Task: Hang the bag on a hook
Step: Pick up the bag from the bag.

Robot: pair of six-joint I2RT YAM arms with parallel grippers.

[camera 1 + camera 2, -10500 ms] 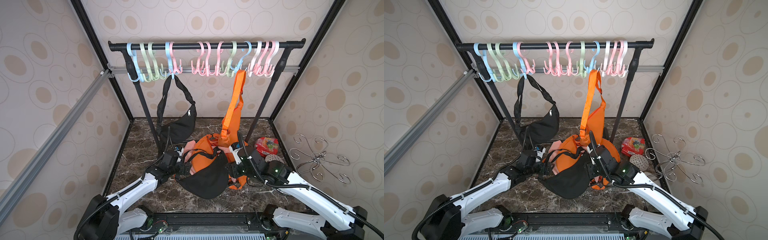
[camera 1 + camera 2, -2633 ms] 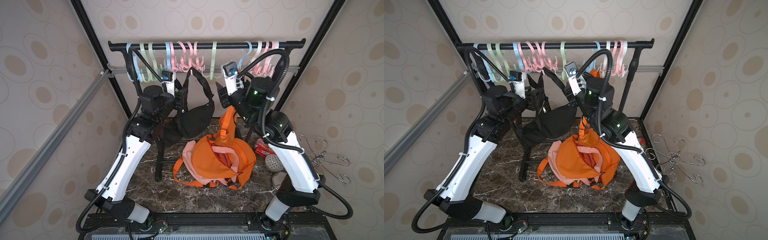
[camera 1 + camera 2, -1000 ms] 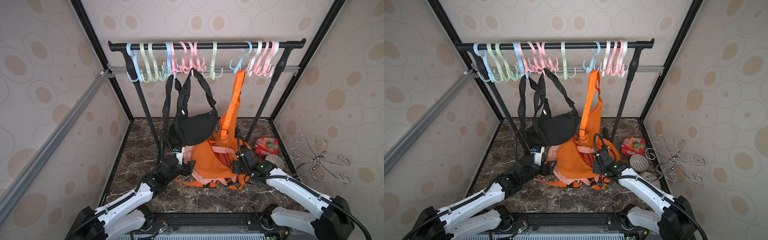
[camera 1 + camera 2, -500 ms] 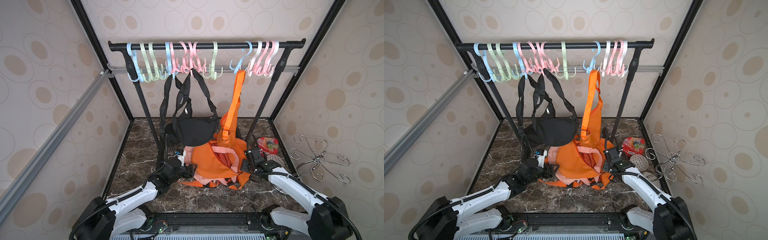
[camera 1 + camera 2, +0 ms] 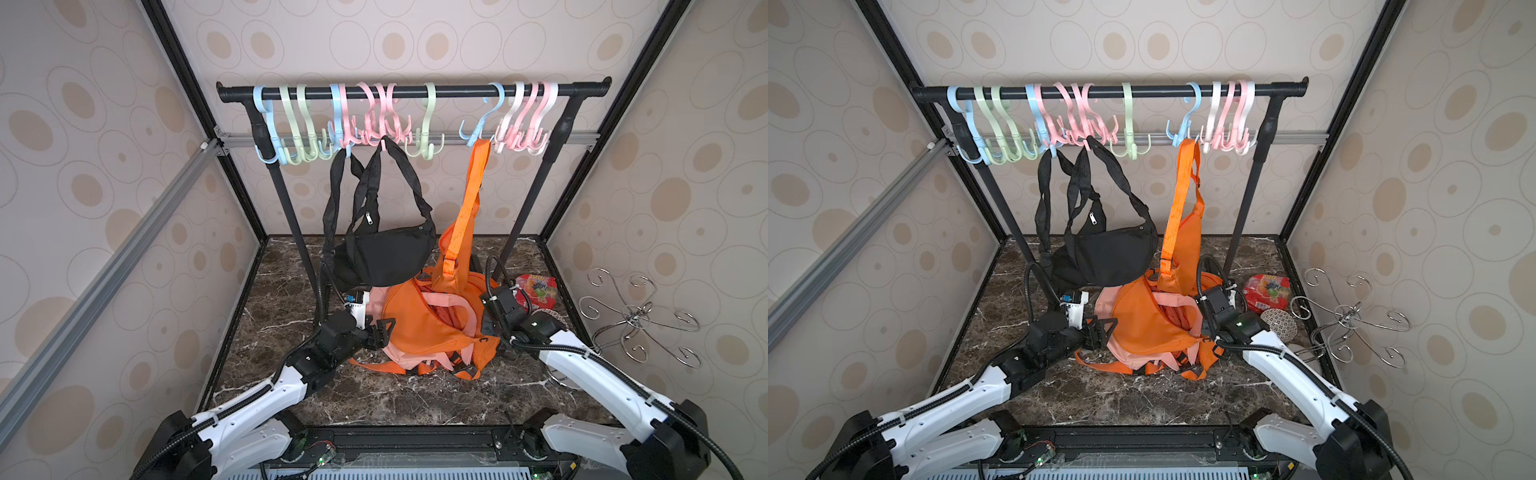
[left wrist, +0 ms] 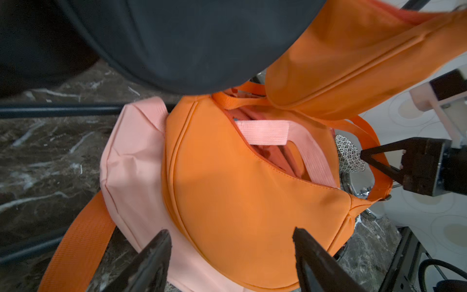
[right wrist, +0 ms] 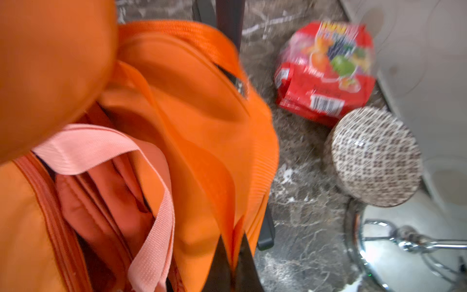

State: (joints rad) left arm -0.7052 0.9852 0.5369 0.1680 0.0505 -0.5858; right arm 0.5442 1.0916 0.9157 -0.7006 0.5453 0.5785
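Inside the unzipped orange bag [image 5: 415, 332], a pink strap [image 6: 262, 132]; folded fabric [image 7: 108, 202] beneath

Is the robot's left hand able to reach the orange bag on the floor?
Probably yes. The left hand is open right beside the orange bag, with nothing between them. The black bag hangs higher up, out of the way.
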